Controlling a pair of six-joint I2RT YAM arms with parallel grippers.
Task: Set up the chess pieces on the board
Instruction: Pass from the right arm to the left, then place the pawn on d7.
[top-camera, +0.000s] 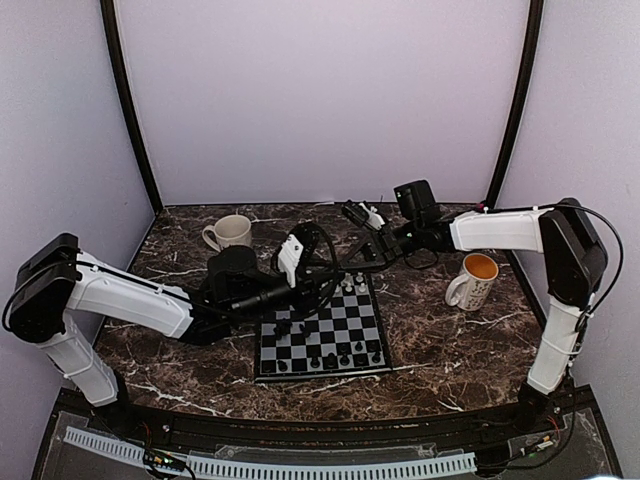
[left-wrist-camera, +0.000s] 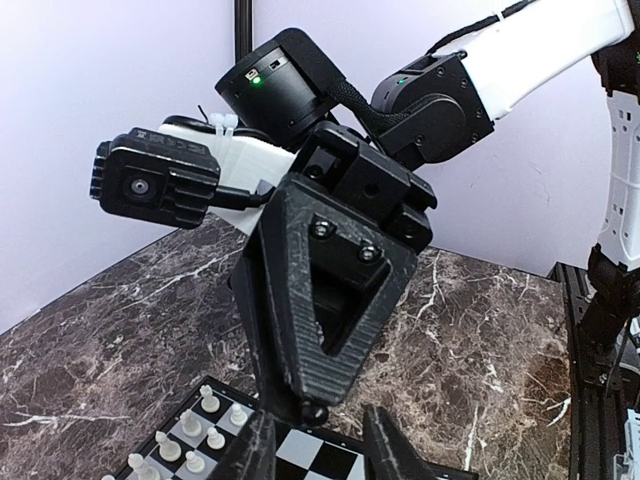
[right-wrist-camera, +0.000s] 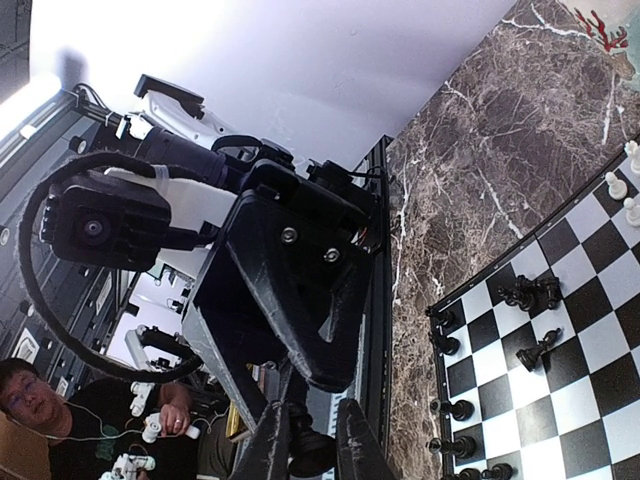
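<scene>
The board lies at the table's middle. Black chess pieces stand along its near rows and white ones at its far right corner. Both grippers meet tip to tip above the board's far edge. My right gripper is shut on a small black chess piece, which also shows at its tip in the left wrist view. My left gripper is open, with its fingers on either side just below that piece. White pieces stand on the board at lower left.
A cream mug stands at the back left and a white mug with an orange inside to the right of the board. In the right wrist view, two loose black pieces sit mid-board.
</scene>
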